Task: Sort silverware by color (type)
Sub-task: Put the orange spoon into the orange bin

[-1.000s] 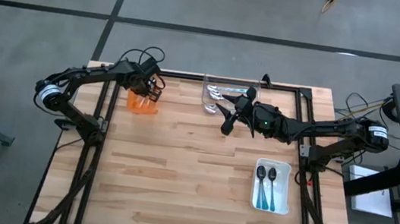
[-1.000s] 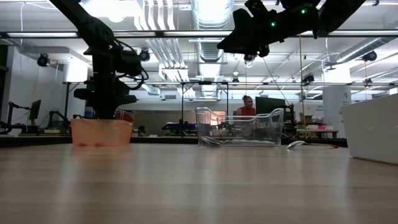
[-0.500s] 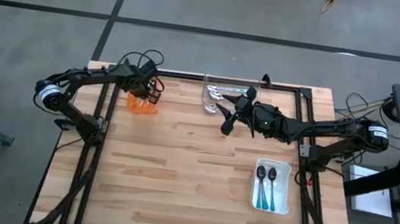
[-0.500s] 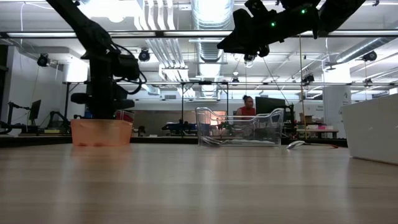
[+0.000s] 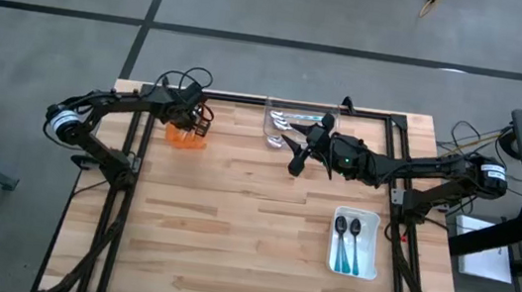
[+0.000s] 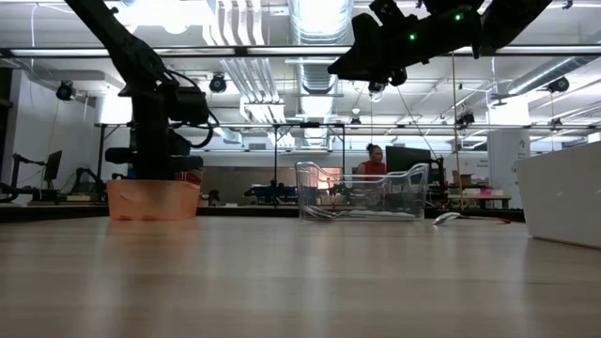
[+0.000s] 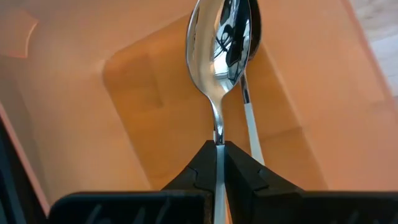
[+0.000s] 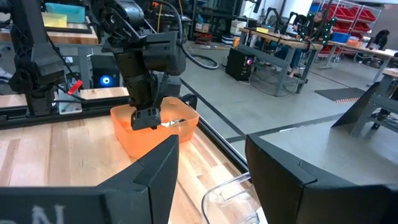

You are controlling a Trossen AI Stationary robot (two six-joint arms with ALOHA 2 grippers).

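Left gripper [image 7: 219, 163] pinches the thin handle of a spoon [image 7: 214, 56] inside the orange tray [image 7: 74, 81], beside a second spoon [image 7: 250, 121]. It looks light, stiff and slippery, so the neck seems a good hold. Right gripper [image 5: 296, 156] waits open near the clear tray [image 5: 285, 109].

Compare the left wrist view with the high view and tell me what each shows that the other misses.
Only the left wrist view shows the left gripper shut on the thin handle of a shiny metal spoon, held over the orange plastic tray's floor, with a second spoon lying beneath it.

Only the high view shows the whole wooden table, the right gripper hovering open near the clear tray, and the white tray holding two spoons.

Both show the left gripper at the orange tray.
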